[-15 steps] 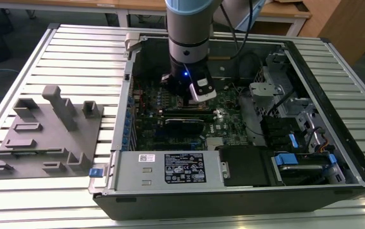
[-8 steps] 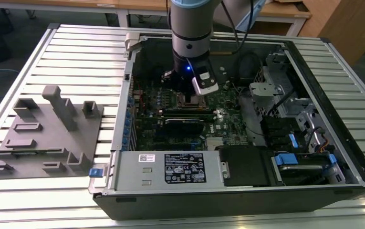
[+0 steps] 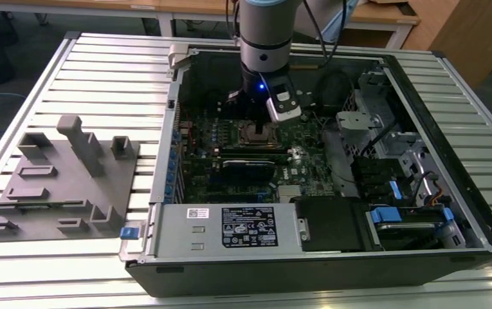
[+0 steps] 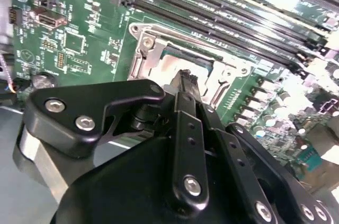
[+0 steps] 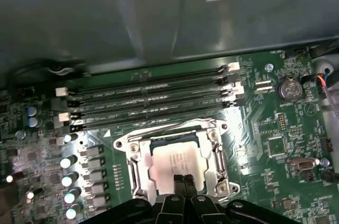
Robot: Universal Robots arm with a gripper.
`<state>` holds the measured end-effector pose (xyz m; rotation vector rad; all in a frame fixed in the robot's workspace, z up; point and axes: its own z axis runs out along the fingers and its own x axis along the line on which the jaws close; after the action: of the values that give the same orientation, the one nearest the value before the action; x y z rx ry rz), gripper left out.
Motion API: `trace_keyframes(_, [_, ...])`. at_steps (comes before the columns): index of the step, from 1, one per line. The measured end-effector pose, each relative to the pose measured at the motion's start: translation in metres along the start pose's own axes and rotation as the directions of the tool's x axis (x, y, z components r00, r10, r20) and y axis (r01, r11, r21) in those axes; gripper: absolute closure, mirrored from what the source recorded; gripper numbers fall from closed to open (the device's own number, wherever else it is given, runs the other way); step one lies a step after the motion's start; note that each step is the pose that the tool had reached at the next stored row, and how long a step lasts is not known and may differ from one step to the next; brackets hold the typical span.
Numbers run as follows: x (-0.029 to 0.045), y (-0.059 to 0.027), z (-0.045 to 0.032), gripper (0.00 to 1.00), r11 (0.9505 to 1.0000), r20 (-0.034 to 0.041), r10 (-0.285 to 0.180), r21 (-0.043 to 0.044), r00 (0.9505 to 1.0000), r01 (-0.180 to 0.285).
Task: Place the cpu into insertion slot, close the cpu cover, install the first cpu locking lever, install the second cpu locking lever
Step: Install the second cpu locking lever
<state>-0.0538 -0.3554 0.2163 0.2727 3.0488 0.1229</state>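
Ribbed metal table (image 3: 100, 71) carries an opened computer case (image 3: 451, 193), with a grey fixture plate (image 3: 61, 187) lying beside it toward the exterior view's left. In that view the arm reaches down into the case, and its gripper (image 3: 261, 129) hangs right over the socket on the green board (image 3: 228, 187).

In the first wrist view the cpu (image 5: 172, 163) lies flat inside the insertion slot (image 5: 135, 173), its pale top showing through the square opening of the cpu cover (image 5: 209, 136), which looks lowered around it. The jaws are together, their tips meeting just at the chip's near edge; whether they touch it I cannot tell.

In the second wrist view the gripper (image 4: 185, 83) points at the same socket, jaws closed into one narrow tip above the cover frame (image 4: 153, 49).

My reading: the chip is seated and the cover is down or nearly so, so the work stands at the cover and lever steps. Hooking a thin lever calls for a precise, low approach from beside the socket without pressing on the chip.
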Motion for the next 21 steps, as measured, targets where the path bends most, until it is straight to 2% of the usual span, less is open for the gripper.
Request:
trace_keyframes(3, [0.0, 0.0003, 0.0, 0.9, 1.0, 0.0, 0.0, 0.0002, 1.0, 0.0])
trace_keyframes(5, [0.004, 0.0219, 0.0017, 0.9, 1.0, 0.0001, 0.0, 0.0005, 1.0, 0.0])
trace_keyframes(9, [0.004, 0.0222, 0.0016, 0.9, 1.0, 0.0001, 0.0, 0.0006, 1.0, 0.0])
trace_keyframes(11, [0.008, 0.0435, 0.0032, 0.9, 1.0, 0.0002, 0.0, 0.0011, 1.0, 0.0])
trace_keyframes(21, [0.0081, 0.0443, 0.0033, 0.9, 1.0, 0.0002, 0.0, 0.0011, 1.0, 0.0])
